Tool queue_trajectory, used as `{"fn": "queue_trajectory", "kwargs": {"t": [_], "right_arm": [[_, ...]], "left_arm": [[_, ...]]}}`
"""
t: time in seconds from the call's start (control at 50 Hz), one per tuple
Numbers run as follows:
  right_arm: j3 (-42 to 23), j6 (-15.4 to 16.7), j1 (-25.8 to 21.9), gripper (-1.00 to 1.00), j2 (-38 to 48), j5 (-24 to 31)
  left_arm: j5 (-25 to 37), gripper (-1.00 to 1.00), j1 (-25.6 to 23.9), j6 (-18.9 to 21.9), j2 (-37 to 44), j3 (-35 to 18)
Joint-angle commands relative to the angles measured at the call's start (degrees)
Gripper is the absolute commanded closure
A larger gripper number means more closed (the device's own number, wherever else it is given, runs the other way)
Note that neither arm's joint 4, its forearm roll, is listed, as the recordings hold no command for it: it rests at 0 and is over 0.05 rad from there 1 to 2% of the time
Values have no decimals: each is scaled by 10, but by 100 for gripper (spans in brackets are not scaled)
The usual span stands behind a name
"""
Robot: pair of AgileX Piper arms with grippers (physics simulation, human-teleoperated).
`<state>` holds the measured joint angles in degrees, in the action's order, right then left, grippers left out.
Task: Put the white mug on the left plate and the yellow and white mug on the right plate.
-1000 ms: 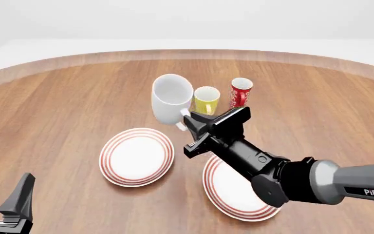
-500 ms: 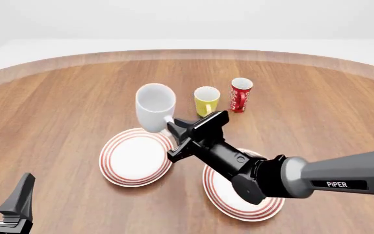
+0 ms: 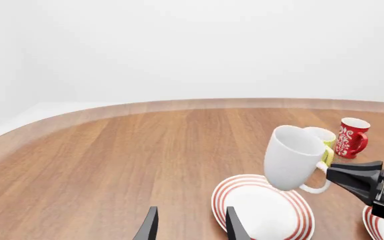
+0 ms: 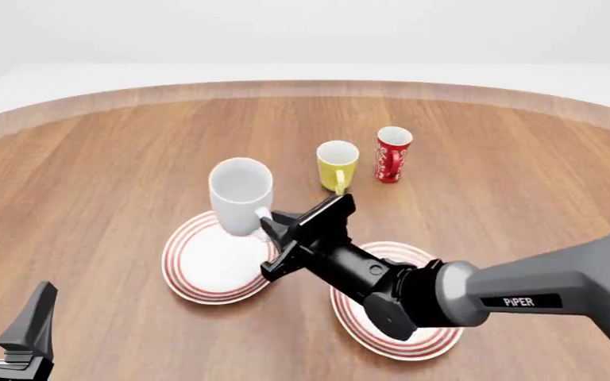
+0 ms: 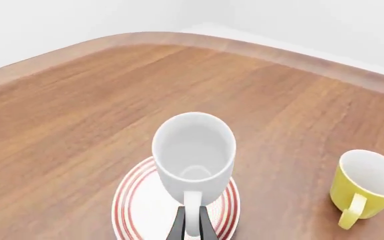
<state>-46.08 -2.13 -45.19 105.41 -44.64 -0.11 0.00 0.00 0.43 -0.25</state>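
My right gripper (image 4: 270,225) is shut on the handle of the white mug (image 4: 239,195) and holds it upright just above the left plate (image 4: 194,274). The right wrist view shows the mug (image 5: 194,156) over that plate (image 5: 137,207), handle pinched between the fingers (image 5: 178,229). The yellow and white mug (image 4: 337,164) stands on the table behind, also visible in the right wrist view (image 5: 367,185). The right plate (image 4: 374,329) lies under my right arm, partly hidden. My left gripper (image 4: 3,333) is open and empty at the near left corner; its fingers (image 3: 150,226) show in its wrist view.
A slim red mug (image 4: 393,154) with white markings stands just right of the yellow mug, also visible in the left wrist view (image 3: 350,138). The wooden table's far edge (image 4: 305,87) runs straight behind the mugs.
My right gripper has carried the white mug leftward and toward me, and lower, from beside the yellow mug to just above the left plate. The left arm has not moved.
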Motion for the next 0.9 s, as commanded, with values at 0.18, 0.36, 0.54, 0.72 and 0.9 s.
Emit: {"fn": "queue_trajectory", "kwargs": {"t": [0.18, 0.36, 0.54, 0.72, 0.9], "right_arm": [[-12, 2, -15, 100, 30, -1], [-20, 5, -18, 100, 45, 2], [-23, 7, -22, 100, 51, 4], [-29, 7, -25, 100, 59, 7], [-31, 7, -26, 100, 65, 6]], "left_arm": [[0, -100, 0, 0, 0, 0], [0, -100, 0, 0, 0, 0], [0, -100, 0, 0, 0, 0], [0, -100, 0, 0, 0, 0], [0, -100, 0, 0, 0, 0]]}}
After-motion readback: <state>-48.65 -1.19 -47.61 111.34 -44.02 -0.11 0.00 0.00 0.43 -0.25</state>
